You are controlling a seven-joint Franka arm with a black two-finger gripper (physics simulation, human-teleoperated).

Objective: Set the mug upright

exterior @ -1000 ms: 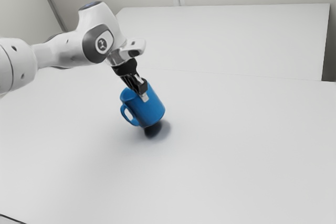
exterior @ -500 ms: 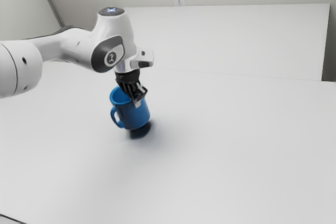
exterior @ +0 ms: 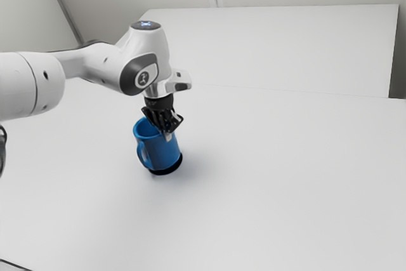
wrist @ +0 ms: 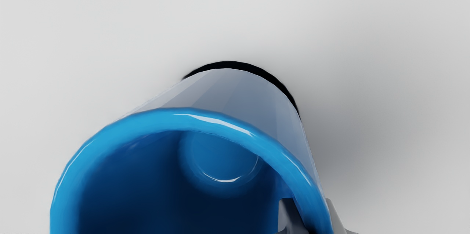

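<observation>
Mug (exterior: 163,152): blue, glossy, straight-sided, open end up, leaning a little toward the exterior view's left. It is at the table (exterior: 285,182), below the gripper (exterior: 168,136); cannot tell whether the base touches down. Dark crescent (wrist: 235,64) hugging the base, crisp-edged; softer grey shade spreads beyond it on the table.

Rim (wrist: 165,118) thick and rounded, bright blue with thin white glints. Inside, smooth walls darken to navy; round floor (wrist: 224,157) paler, with a curved highlight. Outer side greyish blue in the wrist view, in faint flat facets. Handle (exterior: 143,155) a curved loop, on the exterior view's left side of the mug.

Fingers (wrist: 288,213) pinching the mug's wall at the rim, one inside, one outside; tips grey, hard-edged. Arm (exterior: 95,65) smooth white shell, dark grey round joint cover. Table matte, pale grey, flat.
</observation>
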